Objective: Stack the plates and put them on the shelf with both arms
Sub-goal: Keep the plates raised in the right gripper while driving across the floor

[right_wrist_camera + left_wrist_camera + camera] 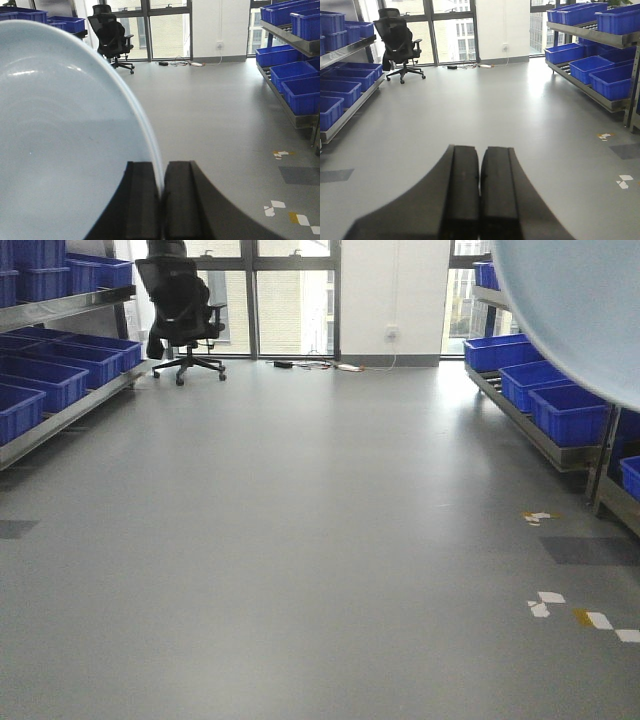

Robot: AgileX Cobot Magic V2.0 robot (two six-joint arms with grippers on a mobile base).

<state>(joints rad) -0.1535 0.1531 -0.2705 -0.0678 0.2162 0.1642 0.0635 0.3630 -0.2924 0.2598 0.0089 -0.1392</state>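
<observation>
One large pale blue plate (60, 135) fills the left half of the right wrist view, held up on edge. My right gripper (162, 192) is shut on its rim, which runs between the two black fingers. That plate (585, 310) also shows at the top right of the front view. My left gripper (480, 190) is shut with nothing between its black fingers, hanging over bare floor. The shelf (600, 95), a steel rack holding blue crates, runs along the right wall. A matching shelf (350, 107) lines the left wall.
Blue crates (565, 410) fill the racks on both sides. A black office chair (182, 315) stands at the back left by the windows. Cables (310, 365) lie on the floor by the far wall. Tape marks (585, 615) dot the grey floor at the right.
</observation>
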